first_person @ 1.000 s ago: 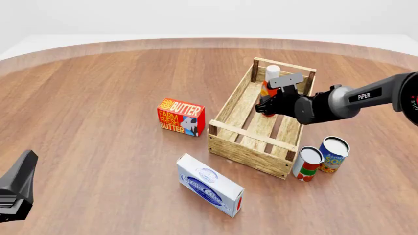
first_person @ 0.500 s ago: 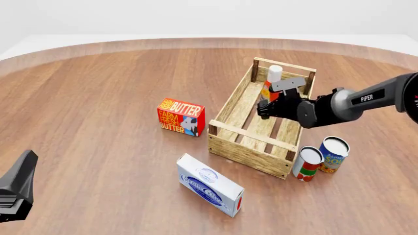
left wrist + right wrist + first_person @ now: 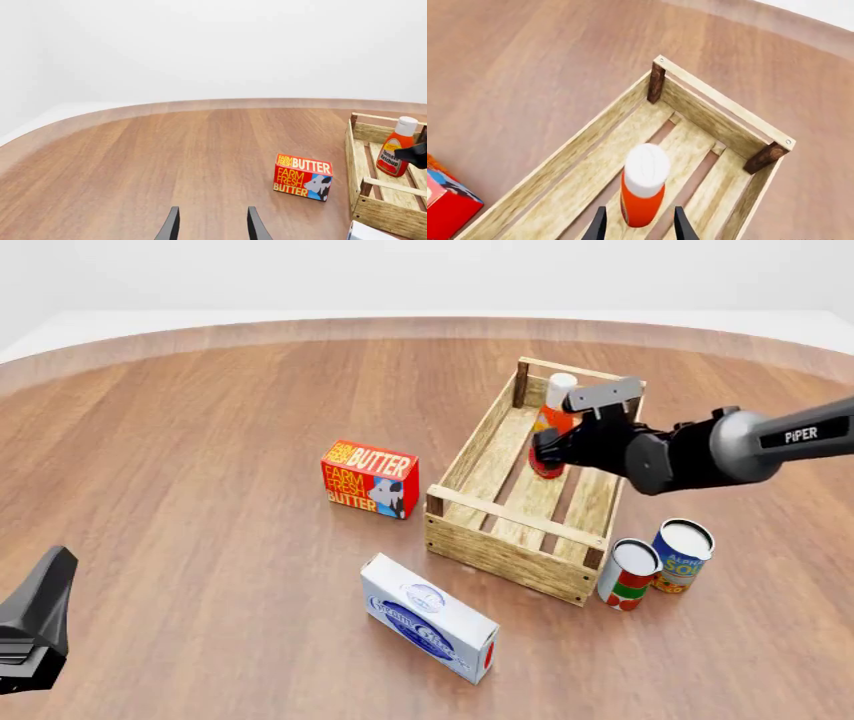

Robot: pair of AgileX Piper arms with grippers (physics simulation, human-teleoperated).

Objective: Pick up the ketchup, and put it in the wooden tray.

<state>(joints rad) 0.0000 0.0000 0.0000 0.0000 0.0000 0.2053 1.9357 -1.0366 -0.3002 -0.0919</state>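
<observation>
Right gripper [image 3: 554, 448] has drawn back and up toward the right since a second ago, jaws now released, a finger each side of the ketchup [image 3: 553, 420] but apart from it. Ketchup stands upright on the slats in the far end of the wooden tray [image 3: 470, 455], just ahead of and below the jaws; in the right wrist view its white cap [image 3: 646, 169] sits between the fingertips [image 3: 599, 225]. Left gripper [image 3: 211, 227] unchanged, jaws parted, nothing between them, hovering over bare worktop [image 3: 200, 420], well apart from the tray. Butter box [image 3: 370, 478] lies ahead and right of the left jaws.
</observation>
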